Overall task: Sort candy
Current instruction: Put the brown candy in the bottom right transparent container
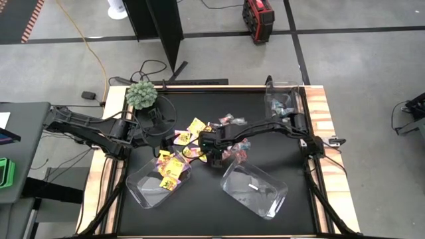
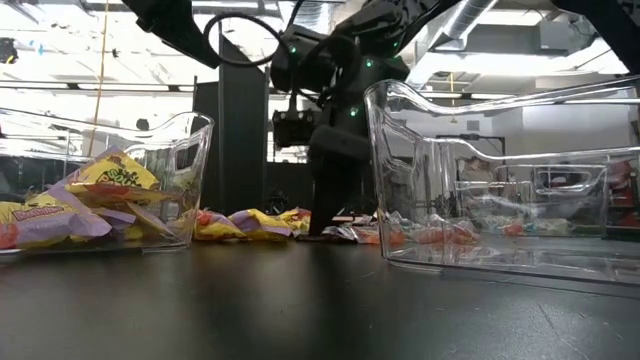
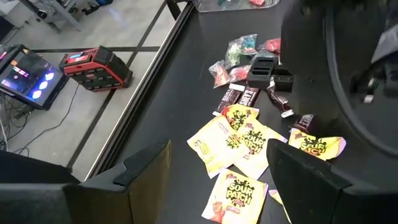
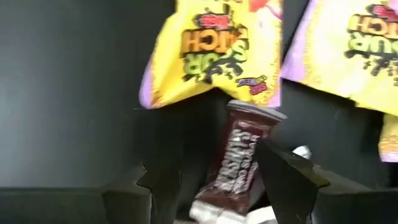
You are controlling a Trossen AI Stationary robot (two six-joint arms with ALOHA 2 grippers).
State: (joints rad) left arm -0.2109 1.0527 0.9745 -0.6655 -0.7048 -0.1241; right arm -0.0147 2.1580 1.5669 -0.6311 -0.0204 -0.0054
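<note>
Black tabletop point(image 1: 279, 143): right gripper point(image 4: 214, 171) spread around a brown mini bar point(image 4: 239, 155) just beside the yellow Sour Patch packets point(image 4: 214, 46) (left gripper point(image 3: 211, 168) spread, empty). Risk: fingers snag a packet's edge too.

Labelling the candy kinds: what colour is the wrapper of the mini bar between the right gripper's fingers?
Dark brown with silver lettering, the small wrapped mini bar; clearest in the right wrist view.

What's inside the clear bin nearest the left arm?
The clear bin holds several yellow Sour Patch packets piled at one end; anything beneath that pile is covered.
</note>
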